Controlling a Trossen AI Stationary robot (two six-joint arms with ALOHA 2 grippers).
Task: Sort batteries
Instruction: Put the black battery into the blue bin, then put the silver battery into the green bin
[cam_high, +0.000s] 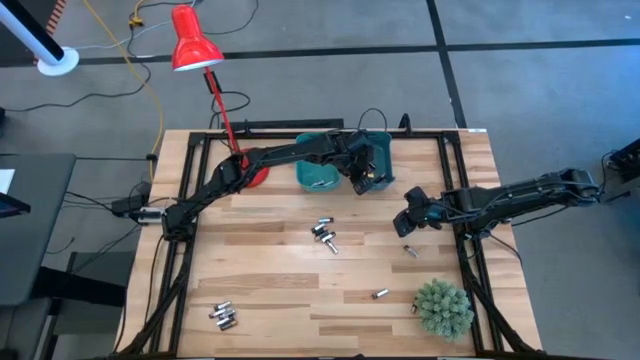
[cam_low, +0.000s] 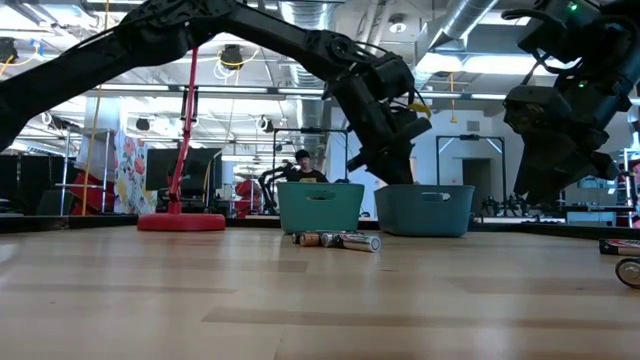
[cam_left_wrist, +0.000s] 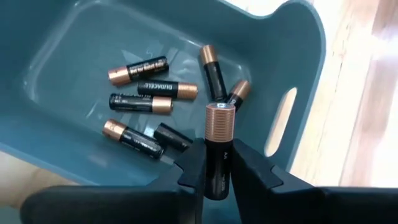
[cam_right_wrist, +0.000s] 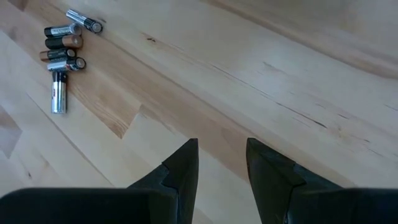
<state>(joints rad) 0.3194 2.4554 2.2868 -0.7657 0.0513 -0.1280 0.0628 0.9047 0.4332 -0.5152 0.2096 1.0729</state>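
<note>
Left claw (cam_left_wrist: 216, 167) grips one black-and-copper battery (cam_left_wrist: 219, 146) above the darker teal bin (cam_left_wrist: 298, 56), where seven like cells lie. Release only once centred over the bin floor (clear of the rim). Right claw (cam_right_wrist: 222, 163), narrowly parted and empty, hovers over the surface (cam_right_wrist: 280, 81).

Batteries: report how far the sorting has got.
Done: several black-and-copper batteries already lie in the darker teal bin. In hand: the left hand hangs above that bin, shut on one more black-and-copper battery. Left: a cluster at mid-table, another near the front left edge, and single cells near the plant. The right hand hovers open and empty above the table.
</note>
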